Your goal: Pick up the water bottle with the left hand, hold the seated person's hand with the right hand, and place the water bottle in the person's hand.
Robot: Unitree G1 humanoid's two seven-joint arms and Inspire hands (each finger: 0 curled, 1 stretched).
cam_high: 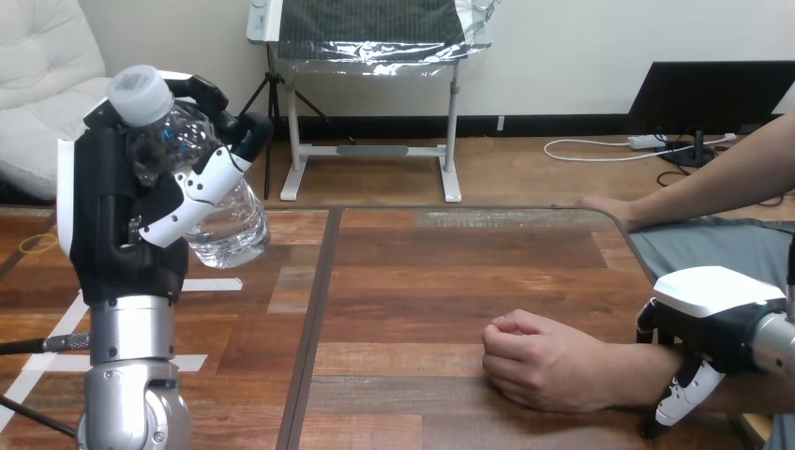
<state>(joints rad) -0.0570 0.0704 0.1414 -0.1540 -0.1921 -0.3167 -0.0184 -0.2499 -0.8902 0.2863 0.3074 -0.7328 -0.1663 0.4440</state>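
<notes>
Left hand (117, 211) upper left, fingers wrapped round bottle (230, 225), cap up-left. Person's hand (539, 364) fisted, lower right of bottle, well apart. Right hand (717, 295) over wrist (630, 377); cannot tell grip.

Brown wooden plank table (422, 281)

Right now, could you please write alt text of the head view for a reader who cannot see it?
The left hand holds a water bottle raised at the view's left. The right hand is over the wrist of the person's nearer hand, a loose fist resting on the table.
</notes>
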